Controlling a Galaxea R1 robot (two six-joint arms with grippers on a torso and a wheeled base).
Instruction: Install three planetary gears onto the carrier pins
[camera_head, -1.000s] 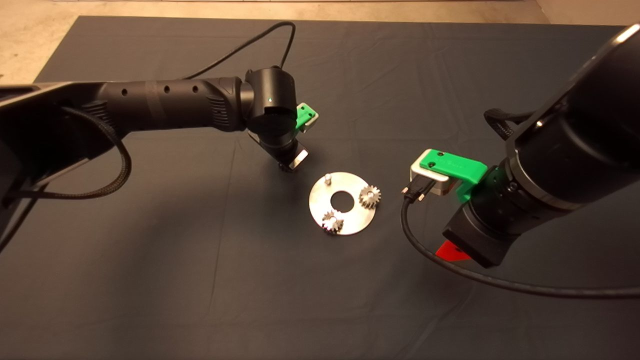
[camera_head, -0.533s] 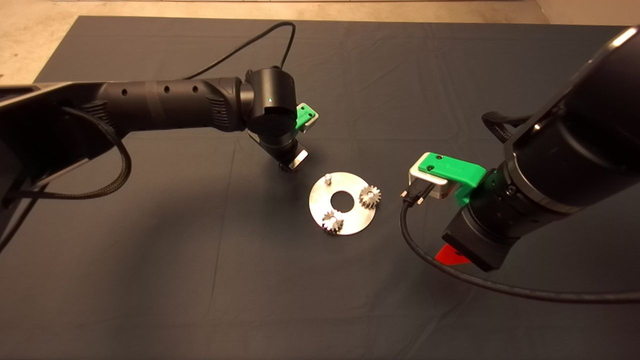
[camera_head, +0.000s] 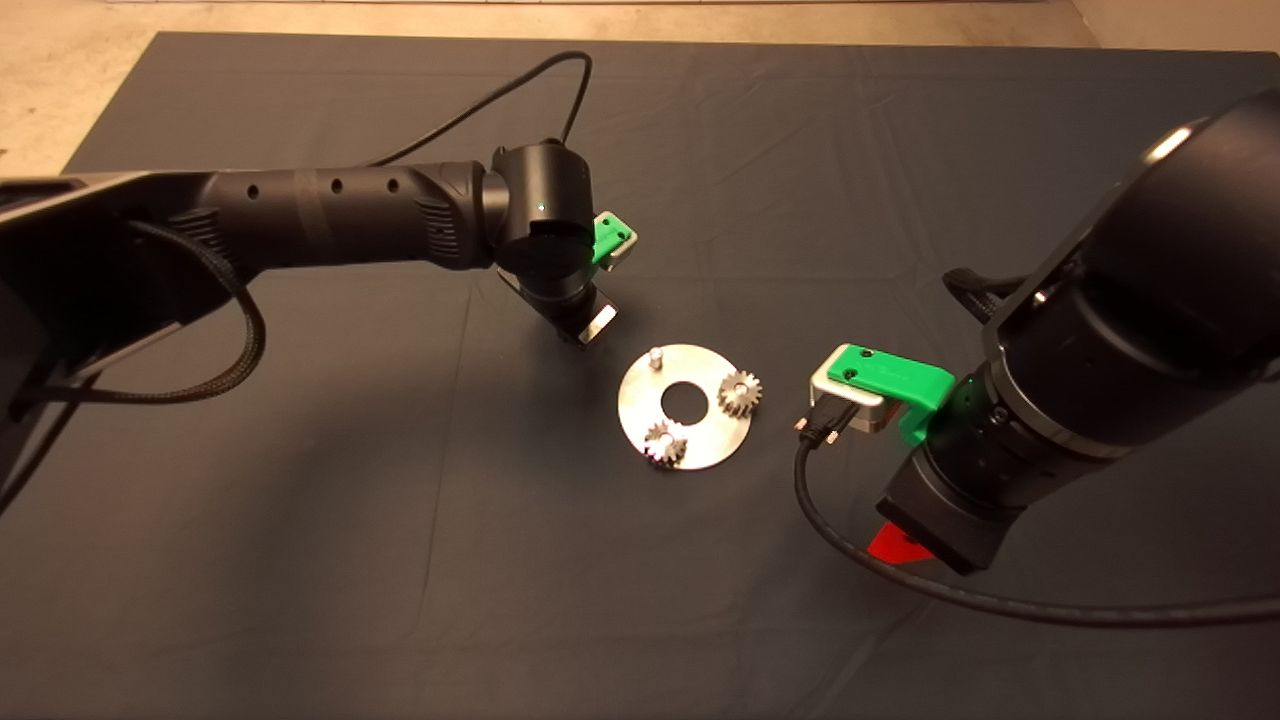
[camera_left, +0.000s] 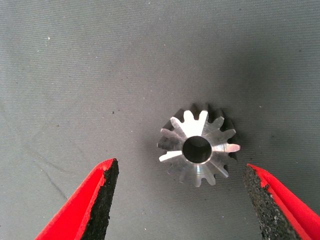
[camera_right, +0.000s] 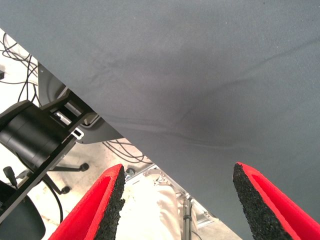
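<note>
Directly below the open left hand (camera_left: 177, 200), a loose gear (camera_left: 198, 145).

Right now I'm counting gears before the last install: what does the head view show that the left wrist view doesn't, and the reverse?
Head view only: the disc with two gears seated, one nearer the right arm and one at the near edge, plus one bare pin; the right gripper sits off to the side.

Left wrist view only: the third gear lying flat, between the open left gripper fingers, untouched.

Both: the mat.
</note>
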